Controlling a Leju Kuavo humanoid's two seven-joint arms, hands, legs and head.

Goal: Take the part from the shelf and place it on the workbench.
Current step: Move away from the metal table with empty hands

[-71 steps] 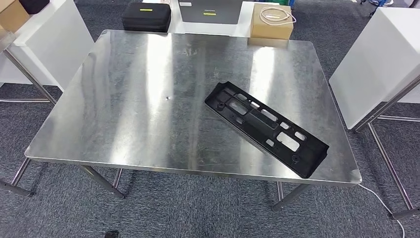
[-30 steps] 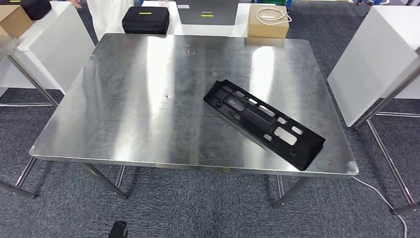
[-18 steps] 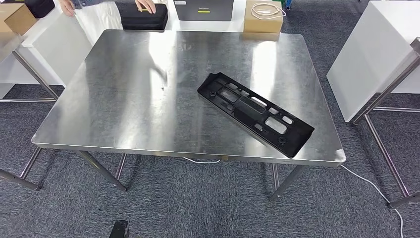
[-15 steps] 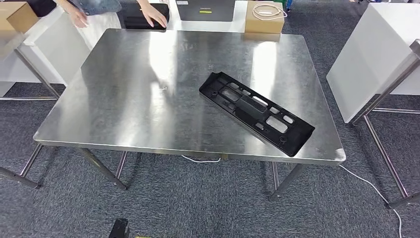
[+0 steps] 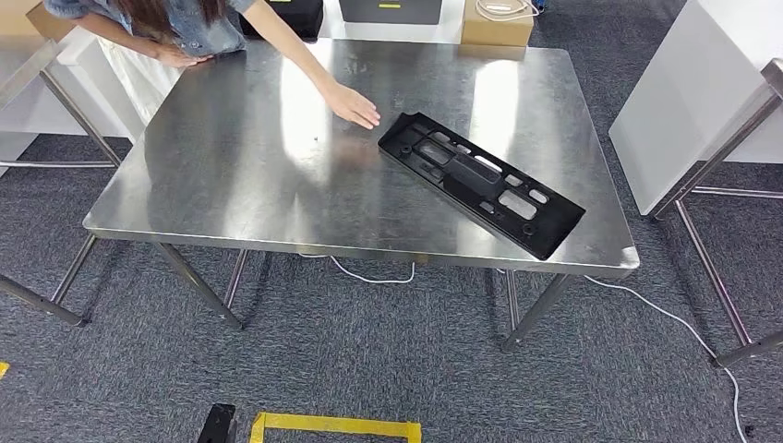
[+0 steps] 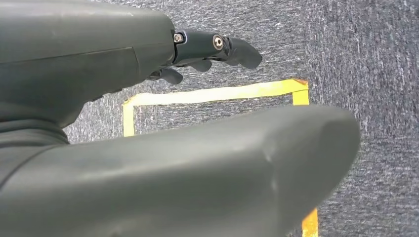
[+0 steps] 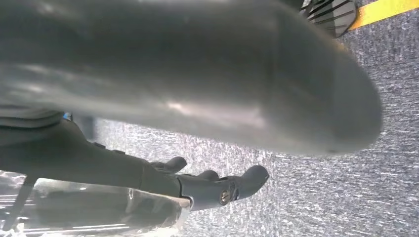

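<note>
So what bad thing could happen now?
The black part lies flat on the workbench, one end close to the near edge, so a bump might knock it off. A person's hand reaches toward it, and the robot moving in now could hit that hand. A white cable lies on the floor, where feet could catch it.

The right hand [image 7: 207, 148], fingers extended and holding nothing, is seen above grey carpet [image 7: 346, 197], with yellow floor tape [image 7: 383, 9] at one corner.
</note>
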